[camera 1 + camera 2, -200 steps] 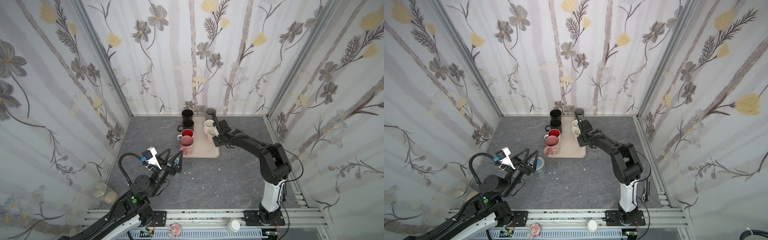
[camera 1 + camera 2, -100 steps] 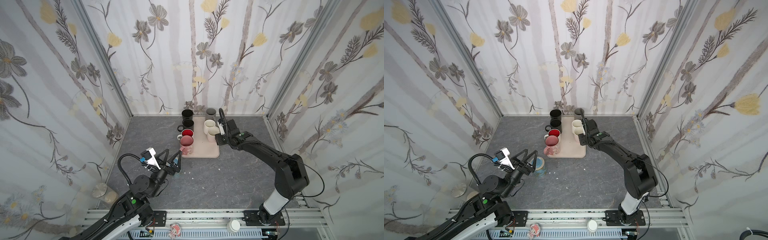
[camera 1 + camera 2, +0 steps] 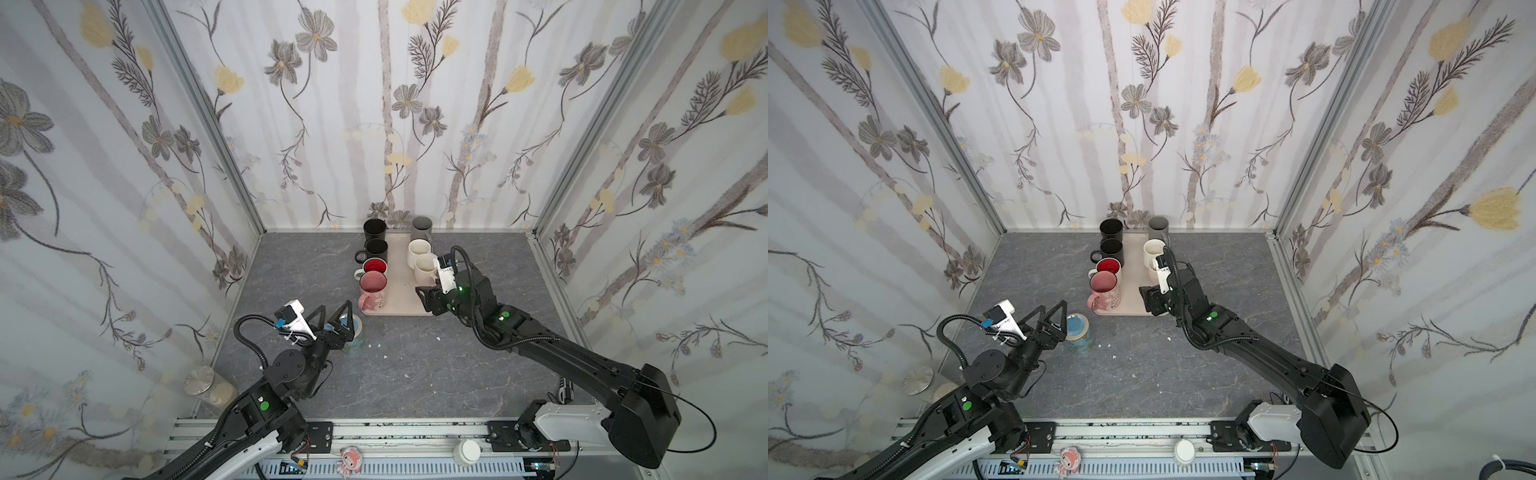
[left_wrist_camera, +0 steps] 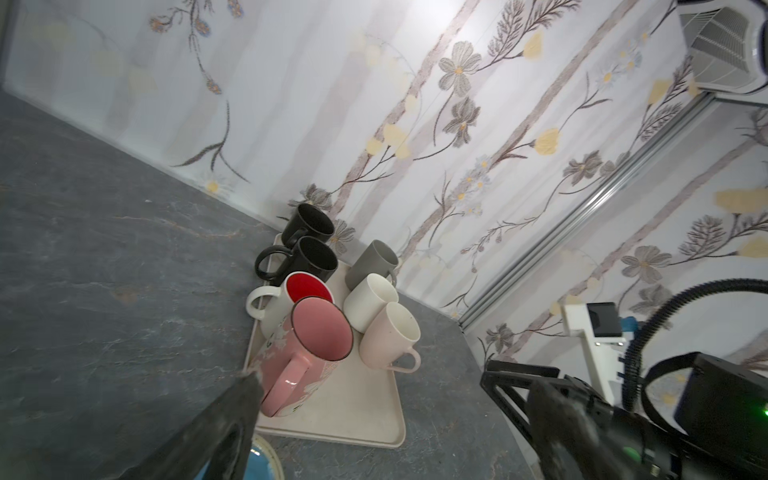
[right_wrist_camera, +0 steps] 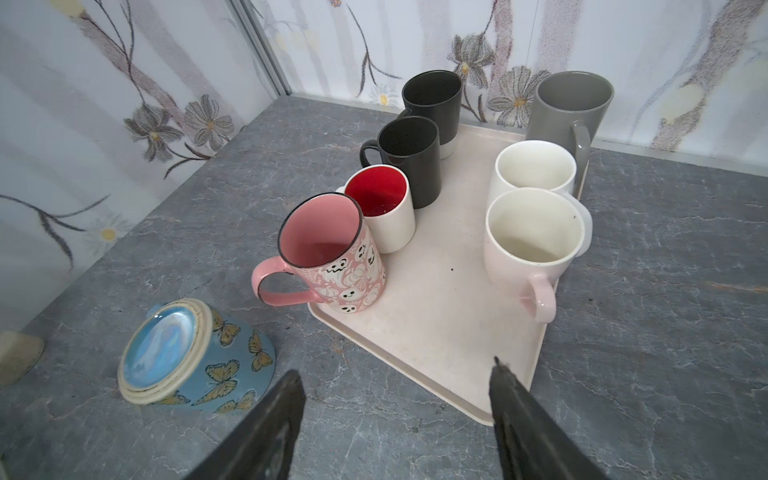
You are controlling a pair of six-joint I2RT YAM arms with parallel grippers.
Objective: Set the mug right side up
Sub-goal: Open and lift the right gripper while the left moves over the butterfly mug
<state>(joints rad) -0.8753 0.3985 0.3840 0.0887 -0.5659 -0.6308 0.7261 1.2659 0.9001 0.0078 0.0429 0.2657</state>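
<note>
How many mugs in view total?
8. Seven upright on the beige tray: two black mugs, red-lined white mug, pink ghost-print mug, grey mug, white mug, pale pink mug. Eighth: blue butterfly mug upside down on the grey table. None appear hidden.

Both top views look steeply down from high up, well back from the tray [image 3: 401,291], onto the whole counter [image 3: 415,374]. The left wrist camera, low and rolled, faces the tray from its near-left past the left hand [image 4: 395,380]. The right wrist camera peers down past the right hand [image 5: 397,368], close over the tray's near edge; all four views share the tray
</note>
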